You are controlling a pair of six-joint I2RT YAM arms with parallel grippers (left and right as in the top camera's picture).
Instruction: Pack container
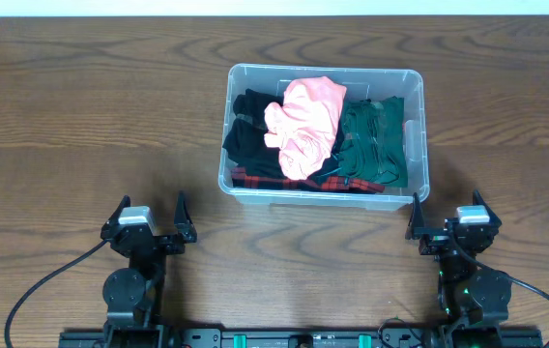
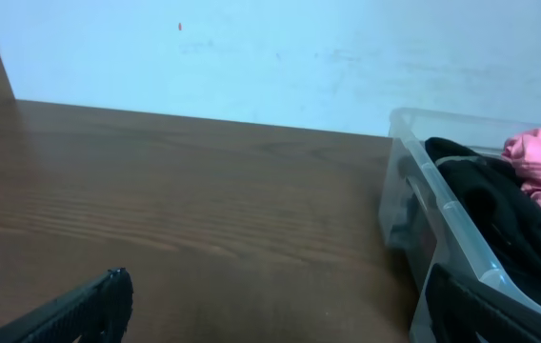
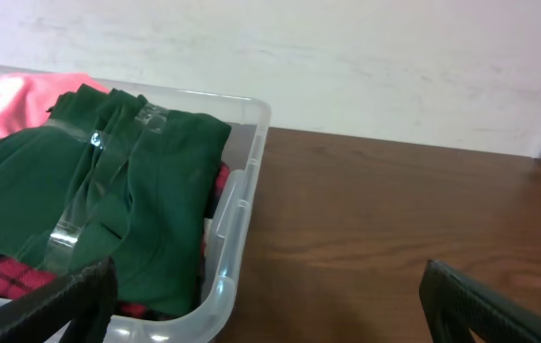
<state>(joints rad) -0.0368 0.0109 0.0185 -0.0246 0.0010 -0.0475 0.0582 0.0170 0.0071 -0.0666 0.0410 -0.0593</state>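
Observation:
The clear plastic container (image 1: 420,145) stands at the table's middle, far side. It holds a pink garment (image 1: 305,124), a black garment (image 1: 250,135), a green garment (image 1: 376,145) and a red plaid piece (image 1: 255,178). My left gripper (image 1: 149,224) is open and empty near the front edge, left of the container. My right gripper (image 1: 451,222) is open and empty by the container's near right corner. The left wrist view shows the container's left wall (image 2: 432,205) and black cloth (image 2: 499,214). The right wrist view shows its corner (image 3: 242,224) and the green garment (image 3: 147,191).
The brown wooden table (image 1: 81,126) runs left and right of the container. A pale wall (image 2: 280,57) stands behind the table. Black cables (image 1: 43,285) trail from both grippers at the front edge.

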